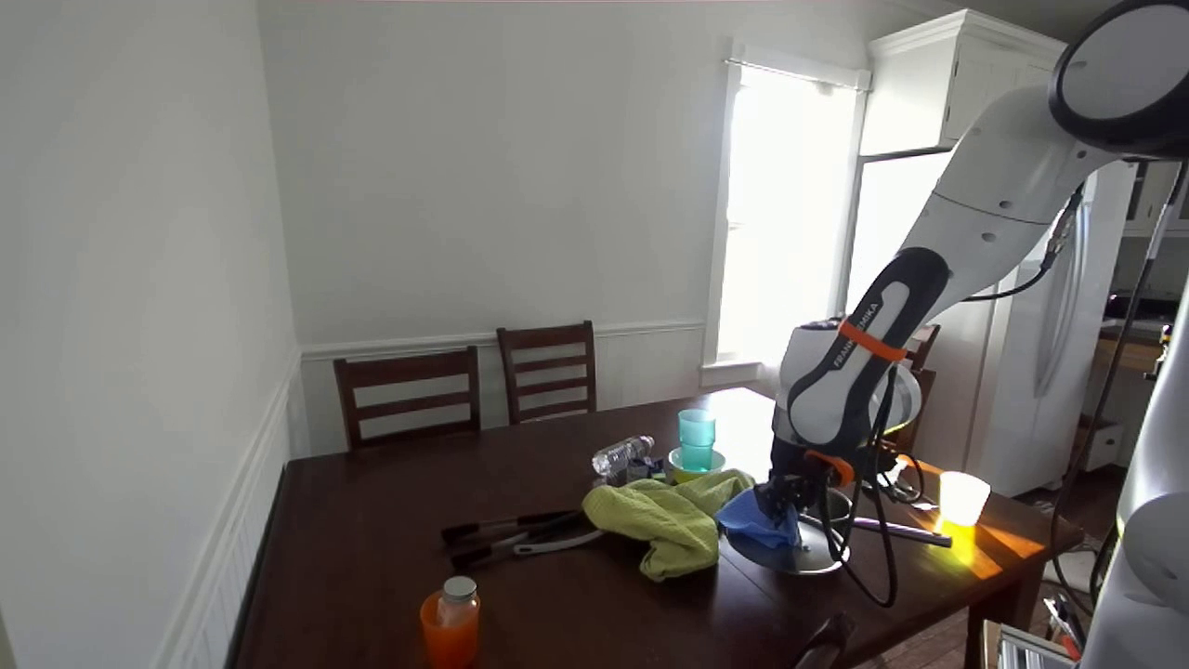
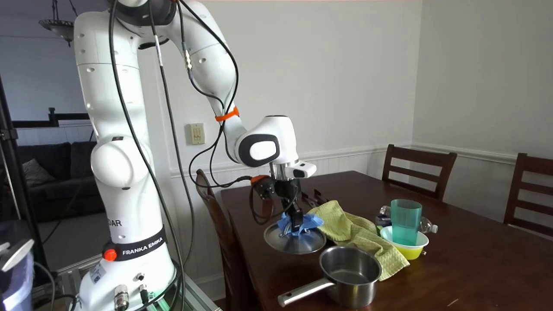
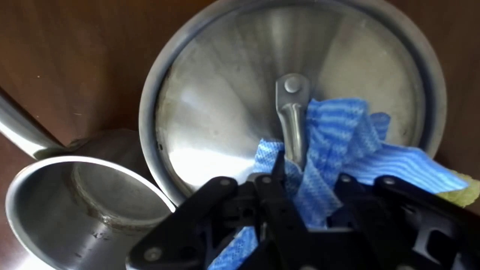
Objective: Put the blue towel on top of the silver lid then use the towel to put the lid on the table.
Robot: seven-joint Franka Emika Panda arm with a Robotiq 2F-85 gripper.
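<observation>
The silver lid (image 3: 225,123) with its bent metal handle (image 3: 294,131) shows in the wrist view, and also in both exterior views (image 1: 806,559) (image 2: 298,246). It is off the pot and beside it. I cannot tell whether its rim touches the table. The blue towel (image 3: 333,127) is bunched over the far part of the handle and hangs to one side; it also shows in both exterior views (image 1: 757,520) (image 2: 312,221). My gripper (image 3: 302,176) is closed around the towel and handle, fingers pointing down. The towel hides one fingertip.
A steel pot (image 2: 352,289) with a long handle stands close beside the lid. A yellow-green towel (image 2: 358,233) lies on the lid's other side. A teal cup (image 2: 406,222) stands in a bowl (image 2: 421,242). Black-handled utensils (image 1: 520,534) and an orange cup (image 1: 450,636) are on the table (image 1: 372,539).
</observation>
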